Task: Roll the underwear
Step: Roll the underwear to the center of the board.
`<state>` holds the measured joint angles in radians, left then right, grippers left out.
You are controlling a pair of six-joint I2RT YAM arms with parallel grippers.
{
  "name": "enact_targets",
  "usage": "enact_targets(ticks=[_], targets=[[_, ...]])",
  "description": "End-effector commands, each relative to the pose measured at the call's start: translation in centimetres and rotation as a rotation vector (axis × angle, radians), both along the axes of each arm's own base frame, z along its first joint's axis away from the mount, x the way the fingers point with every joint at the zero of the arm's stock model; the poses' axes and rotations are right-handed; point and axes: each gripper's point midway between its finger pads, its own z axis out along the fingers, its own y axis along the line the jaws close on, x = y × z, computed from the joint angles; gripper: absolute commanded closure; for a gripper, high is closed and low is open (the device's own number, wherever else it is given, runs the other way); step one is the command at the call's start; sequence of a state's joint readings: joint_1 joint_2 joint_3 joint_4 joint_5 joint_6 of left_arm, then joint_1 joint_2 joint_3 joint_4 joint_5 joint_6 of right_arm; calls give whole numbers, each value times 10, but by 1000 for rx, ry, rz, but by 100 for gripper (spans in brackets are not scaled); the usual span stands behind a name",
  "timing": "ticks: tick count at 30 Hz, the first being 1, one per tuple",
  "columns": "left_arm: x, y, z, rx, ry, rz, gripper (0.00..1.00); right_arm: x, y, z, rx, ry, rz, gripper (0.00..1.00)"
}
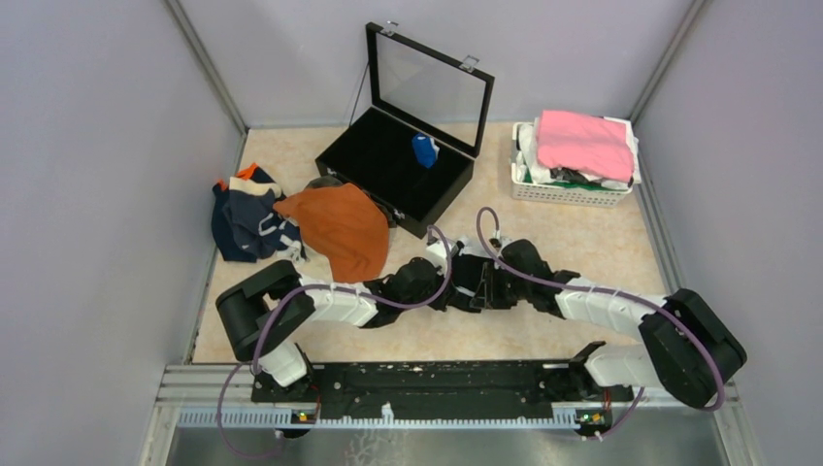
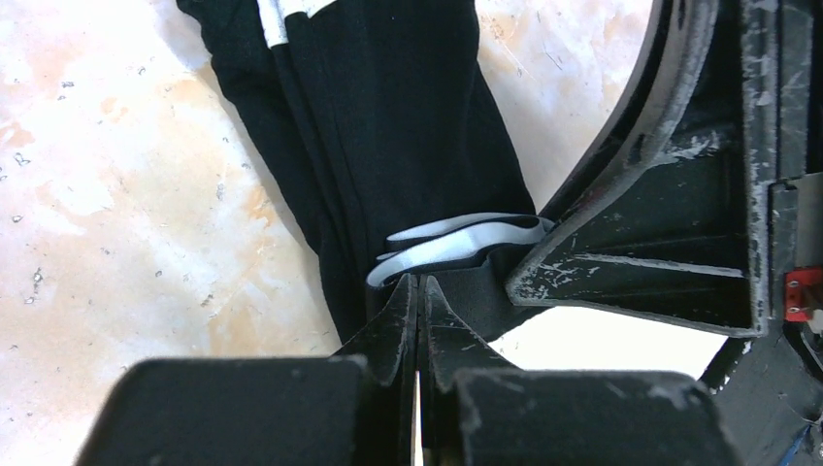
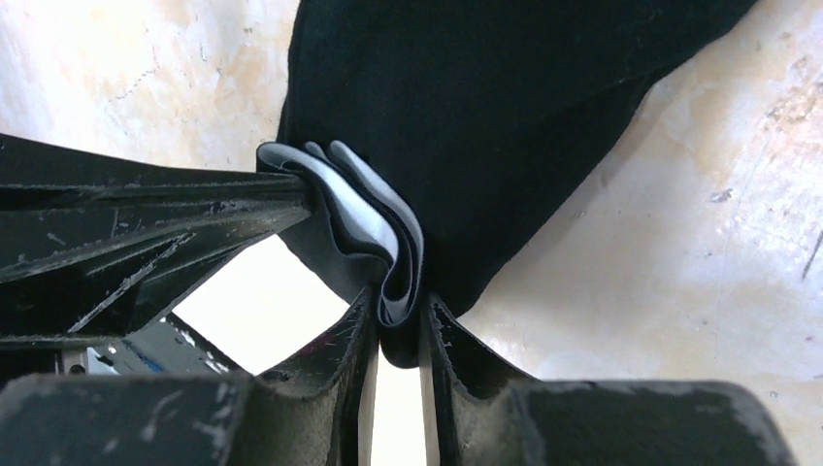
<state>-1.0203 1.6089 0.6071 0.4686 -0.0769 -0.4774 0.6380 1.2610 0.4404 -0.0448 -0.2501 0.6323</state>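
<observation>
Black underwear: on the table, between my arms.
Left fingers: shut, tips against the black cloth just below its white waistband.
Right fingers: barely apart, pinching the same waistband.
Nearby: rust-orange pair, black case.

1 high rear overview, 2 close downward wrist views, black underwear shared.

"What do the robot's arms look like?"
"The left arm and the right arm each have white parts and big black parts."
"Any strings?"
"Yes, purple cables loop along them."
"And the fingers?"
"Black and pointy, with lots of white scratches. At the bottom is a long black rail."
</observation>
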Motion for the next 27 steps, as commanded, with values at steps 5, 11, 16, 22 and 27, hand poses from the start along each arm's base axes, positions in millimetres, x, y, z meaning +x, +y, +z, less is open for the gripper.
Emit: enact_targets(ticks=[5,11,16,22,27], targets=[[0,18,-27,53,37,53,100,-1,-10,10,-4,-13,-35,77],[-5,30,-37,79,54,74,100,6,-14,22,-11,-66,-64,72],[-6,34,-40,92,55,78,100,9,-24,15,-57,-75,-101,72],[-6,36,-43,102,56,83,100,11,-33,1,-109,-67,-135,72],[-4,38,-46,115,57,98,100,7,-41,-13,-161,-33,-150,82]])
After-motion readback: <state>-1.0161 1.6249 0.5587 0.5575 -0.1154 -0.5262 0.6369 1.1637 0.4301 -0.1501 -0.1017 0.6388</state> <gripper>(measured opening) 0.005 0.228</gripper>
